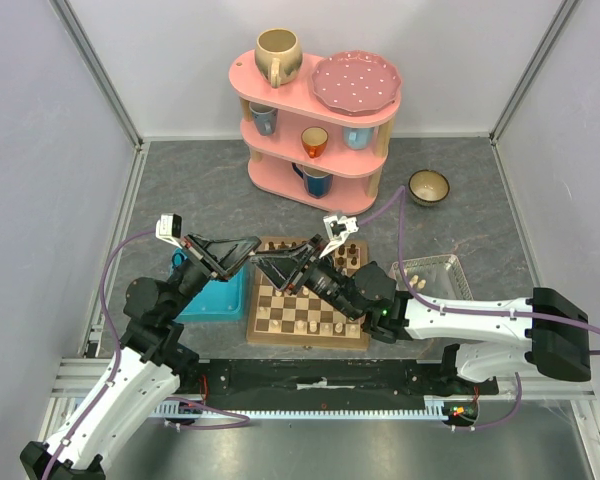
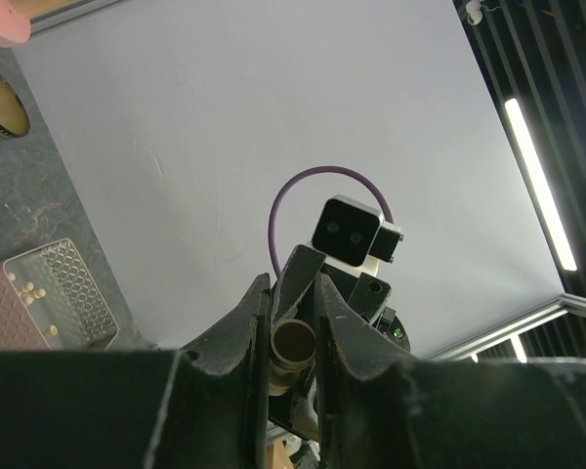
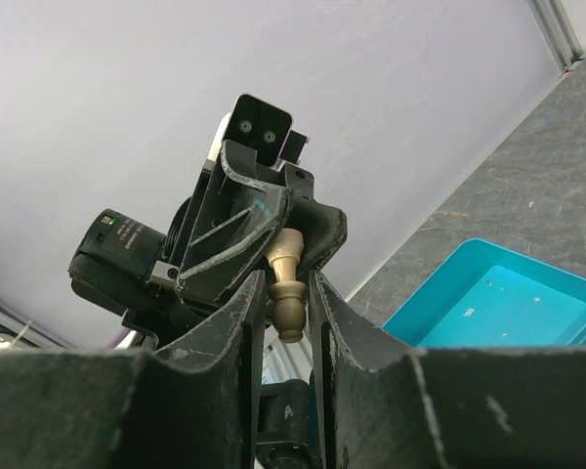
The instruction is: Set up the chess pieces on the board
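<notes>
Check left claw (image 2: 293, 293): fingers almost together, pinching base of pale chess piece (image 3: 289, 298). Check right claw (image 3: 286, 281): fingers partly apart, at both sides of same piece's head. You find both claws tip to tip at centre of overhead view, above upper-left corner of board (image 1: 265, 302), with piece in air between them. Other pale pieces (image 1: 310, 325) stand along board's lower rows. Turquoise tray (image 1: 215, 300) lies left of board on surface (image 1: 460, 200).

Smooth pale wooden chess piece (image 3: 286, 293); satin varnished wooden board (image 1: 280, 305); matt grey mottled tabletop (image 1: 180, 180).
</notes>
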